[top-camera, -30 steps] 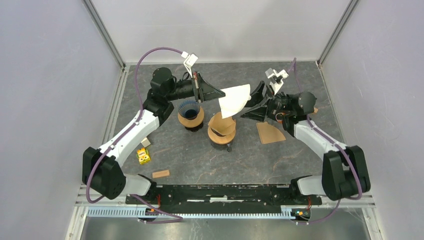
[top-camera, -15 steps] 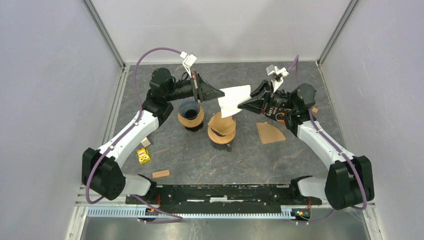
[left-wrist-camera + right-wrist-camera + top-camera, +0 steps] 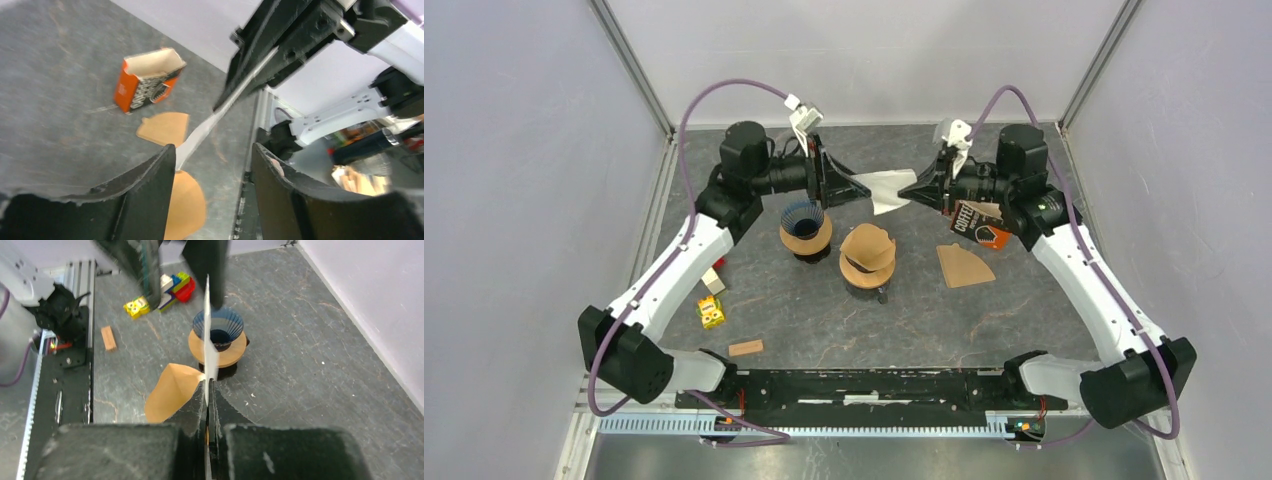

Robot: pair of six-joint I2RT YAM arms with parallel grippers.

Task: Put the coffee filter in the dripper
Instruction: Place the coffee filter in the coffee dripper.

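Observation:
A white coffee filter [image 3: 885, 189] hangs in the air between my two grippers, above the back of the table. My right gripper [image 3: 915, 188] is shut on its right edge; in the right wrist view the filter [image 3: 207, 325] stands edge-on out of the shut jaws [image 3: 207, 386]. My left gripper [image 3: 852, 187] is open, and the filter [image 3: 200, 135] rests against one finger [image 3: 162, 172] only. The empty blue ribbed dripper [image 3: 803, 217] on its wooden ring stands below the left gripper. A second dripper [image 3: 867, 252] beside it holds a brown filter.
An orange coffee box [image 3: 980, 223] lies under the right arm, with a flat brown filter [image 3: 964, 265] in front of it. Small coloured blocks [image 3: 711, 311] and a wooden block [image 3: 745, 348] sit at the front left. Walls close in the table.
My right gripper has shut on the white filter and my left gripper has opened, letting go of it. My right gripper has risen a little and drawn back, and the filter has moved toward the rear.

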